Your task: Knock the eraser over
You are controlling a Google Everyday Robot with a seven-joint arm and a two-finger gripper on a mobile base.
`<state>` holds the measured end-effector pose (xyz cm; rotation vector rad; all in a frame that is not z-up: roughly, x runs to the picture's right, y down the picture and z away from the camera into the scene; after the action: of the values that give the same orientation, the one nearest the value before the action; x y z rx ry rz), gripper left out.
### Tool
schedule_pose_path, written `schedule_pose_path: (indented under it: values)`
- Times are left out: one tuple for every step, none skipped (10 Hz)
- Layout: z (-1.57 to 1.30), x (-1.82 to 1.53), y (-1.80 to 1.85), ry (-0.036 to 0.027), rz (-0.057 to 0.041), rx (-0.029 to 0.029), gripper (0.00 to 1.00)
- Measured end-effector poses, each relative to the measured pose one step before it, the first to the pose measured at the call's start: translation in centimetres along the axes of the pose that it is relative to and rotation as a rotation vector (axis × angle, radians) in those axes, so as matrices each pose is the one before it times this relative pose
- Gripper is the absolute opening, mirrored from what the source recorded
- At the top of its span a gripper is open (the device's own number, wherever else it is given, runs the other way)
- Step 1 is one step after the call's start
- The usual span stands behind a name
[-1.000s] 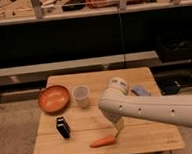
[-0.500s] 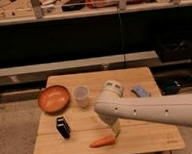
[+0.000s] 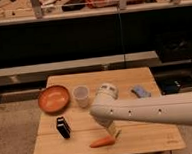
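Dim warm light, tool point(image 3: 115, 134) shaded beside carrot point(image 3: 101, 141)

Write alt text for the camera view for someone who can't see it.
A white robot arm reaches in from the right, its gripper low over the wooden table beside a carrot, apart from the upright black eraser. Behind them sit an orange bowl, a clear cup and a light-blue pad.

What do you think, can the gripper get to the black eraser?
Probably yes: the gripper hangs by the carrot, and only bare tabletop lies between it and the upright eraser.
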<state>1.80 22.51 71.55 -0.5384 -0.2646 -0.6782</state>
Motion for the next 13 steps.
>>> schedule_pose_path:
  values:
    - [0.279, -0.131, -0.143, -0.00257, -0.00669, 0.00066, 0.73]
    - [0.357, -0.621, -0.441, -0.00894, -0.01145, 0.00011, 0.64]
    - [0.31, -0.585, -0.5, -0.00596, -0.00908, 0.00135, 0.53]
    - [0.204, -0.063, -0.052, -0.00218, -0.00205, 0.00023, 0.44]
    - [0.203, -0.103, -0.068, -0.00327, -0.00228, 0.00005, 0.32]
    - [0.104, -0.101, -0.067, -0.00274, -0.00538, 0.00005, 0.24]
    - [0.235, -0.265, -0.043, -0.00522, -0.00679, -0.00131, 0.15]
    - [0.321, -0.943, -0.676, -0.00622, -0.01499, 0.00164, 0.03]
    - [0.425, -0.705, -0.489, -0.00519, -0.01044, 0.00143, 0.01]
    - [0.264, -0.279, -0.16, -0.00287, -0.00474, 0.00162, 0.01]
    - [0.176, -0.187, -0.139, -0.0032, -0.00454, 0.00064, 0.01]
    - [0.051, 0.021, -0.089, -0.00216, -0.00418, 0.00209, 0.01]
    - [0.271, -0.144, -0.122, -0.00764, -0.00819, -0.00017, 0.01]
